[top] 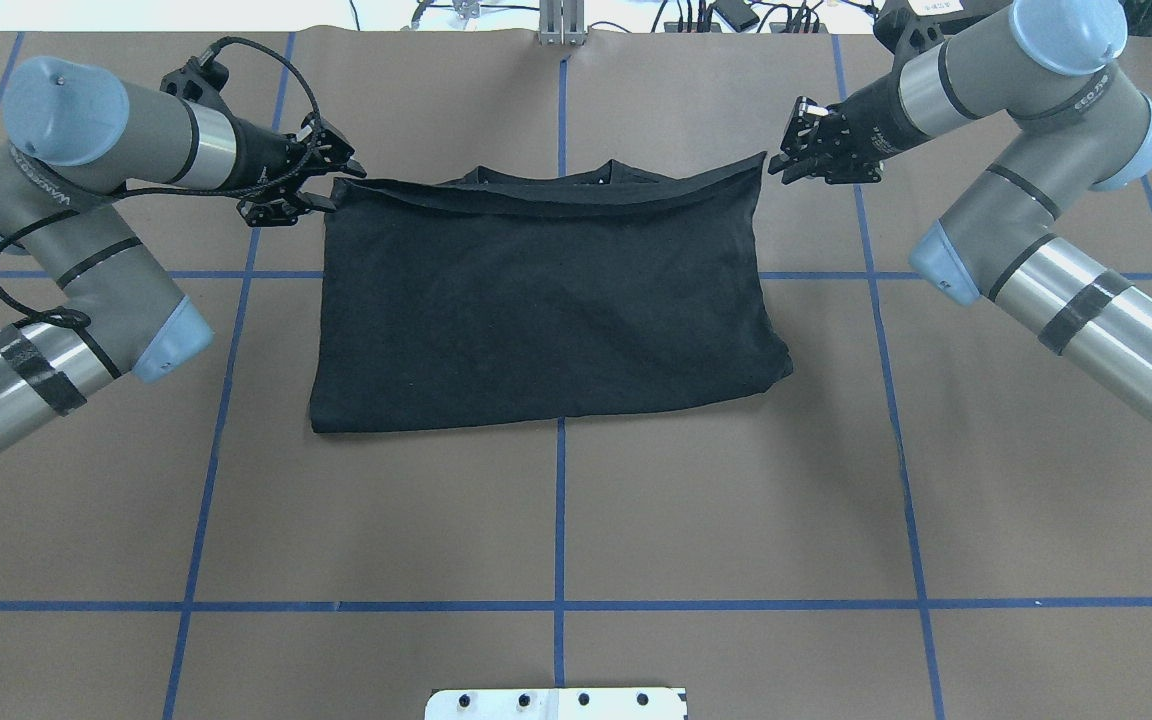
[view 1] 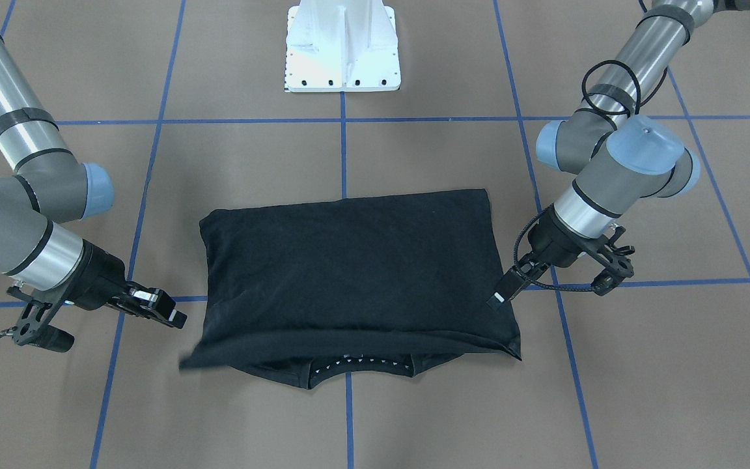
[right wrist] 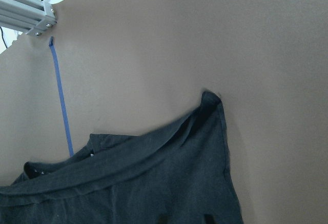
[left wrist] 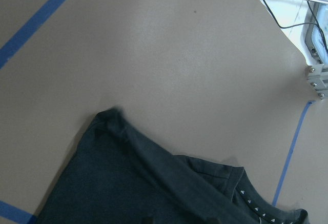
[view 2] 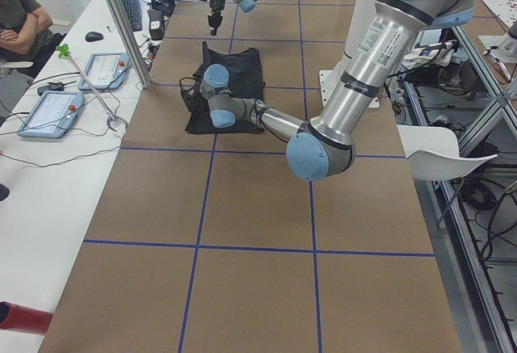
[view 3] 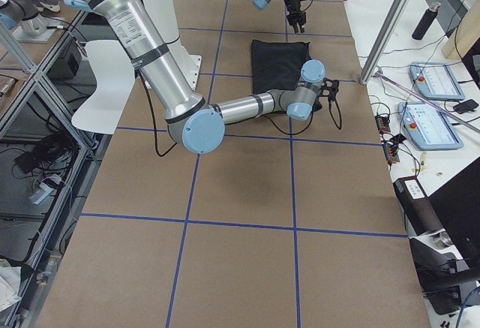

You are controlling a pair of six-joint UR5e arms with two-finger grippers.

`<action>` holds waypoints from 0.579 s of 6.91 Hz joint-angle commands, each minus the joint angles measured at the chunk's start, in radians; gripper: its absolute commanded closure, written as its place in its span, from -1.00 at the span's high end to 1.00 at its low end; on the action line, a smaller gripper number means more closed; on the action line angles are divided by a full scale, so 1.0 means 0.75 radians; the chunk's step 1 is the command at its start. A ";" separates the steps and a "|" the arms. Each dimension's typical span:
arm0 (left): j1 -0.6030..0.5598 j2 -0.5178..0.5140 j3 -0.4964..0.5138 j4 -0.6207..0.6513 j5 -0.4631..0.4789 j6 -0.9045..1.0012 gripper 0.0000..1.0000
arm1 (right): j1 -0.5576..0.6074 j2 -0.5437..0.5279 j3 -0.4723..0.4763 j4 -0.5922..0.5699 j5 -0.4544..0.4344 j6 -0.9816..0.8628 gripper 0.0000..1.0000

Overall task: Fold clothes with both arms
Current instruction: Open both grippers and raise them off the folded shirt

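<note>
**Between both hands: the black T-shirt, folded, one edge still falling**

Between the two hands you have the black T-shirt (top: 536,300) on the brown tabletop (top: 556,500). It is folded over, with plain black cloth uppermost. Its long hemmed edge runs from one hand across to the other. The collar (top: 556,176) peeks out from under that edge, about midway between them. In the front-facing view you can see a row of small white marks inside the neckband.

The left hand (top: 321,185) sits low at its own end of that edge. Its two fingers stand apart, and the shirt's corner lies right at their tips. You cannot tell from any view whether cloth and fingers touch, but the hand has hold of nothing. From the left wrist camera, the corner is still falling to the tabletop just ahead of the hand.

The right hand (top: 791,148) is at the opposite corner, just off the cloth. In the overhead view a sliver of bare tabletop shows between its tips and the shirt. Its fingers are nearly closed but grip nothing. In the front-facing view the shirt corner nearest this hand is smeared with blur, so you cannot tell exactly how it lies.

Blue tape lines (top: 559,520) cross the tabletop in a grid, and one passes under the shirt midway between the hands. The white pedestal base (view 1: 342,52) stands well apart from both hands, on the far side of the shirt from them.
</note>
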 commanded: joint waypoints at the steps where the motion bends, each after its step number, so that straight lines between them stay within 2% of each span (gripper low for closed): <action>1: -0.035 0.004 -0.001 0.005 -0.011 0.011 1.00 | 0.007 0.007 -0.004 -0.044 0.036 0.002 1.00; 4: -0.061 0.004 -0.022 0.019 -0.013 0.011 1.00 | -0.002 -0.021 0.021 -0.054 0.193 0.079 1.00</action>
